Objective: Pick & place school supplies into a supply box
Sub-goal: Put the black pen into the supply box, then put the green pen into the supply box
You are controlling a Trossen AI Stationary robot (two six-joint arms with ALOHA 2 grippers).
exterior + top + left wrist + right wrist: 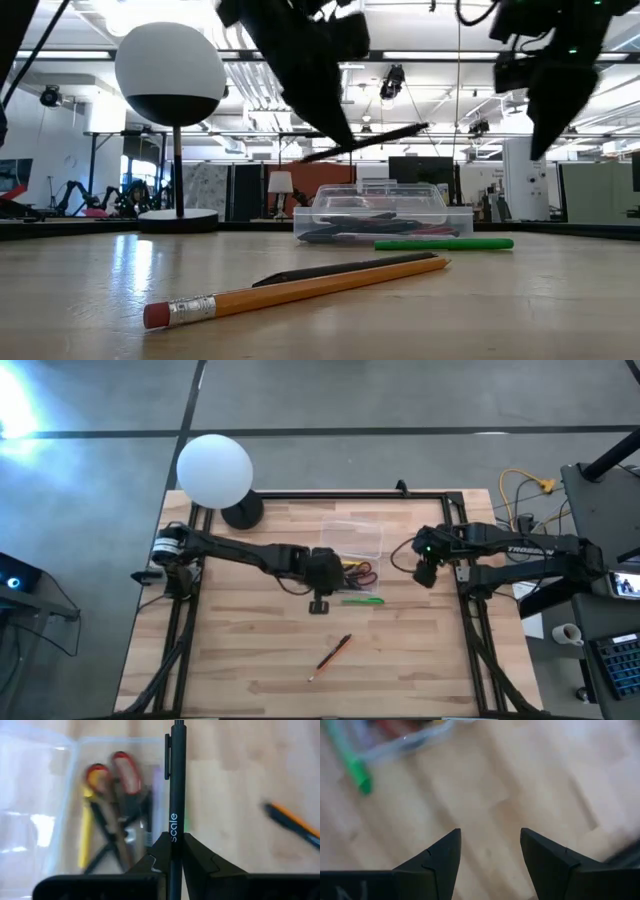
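My left gripper (320,582) hangs over the table's middle, beside the near edge of the clear supply box (352,545), and is shut on a black pen (173,795). In the box lie red-handled scissors (120,775), a yellow stick (86,830) and dark pens. A green marker (362,600) lies flat on the table just in front of the box. An orange pencil (330,657) and a dark pen (350,268) lie side by side nearer the front edge. My right gripper (425,572) hovers open to the right of the box, above bare wood (490,840). My left gripper pinches the black pen's barrel (173,834) between its two fingers, at the white print below the clip. The fingers come from above, slanting down, and lie across the pen. The pen is lifted clear above the box, nearly level, one end a little higher (415,130).
A white globe lamp (214,470) stands on its dark base at the table's far left corner. Cables (525,490) and a monitor stand lie beyond the right edge. Bare wood spreads to the left and right of the pencil.
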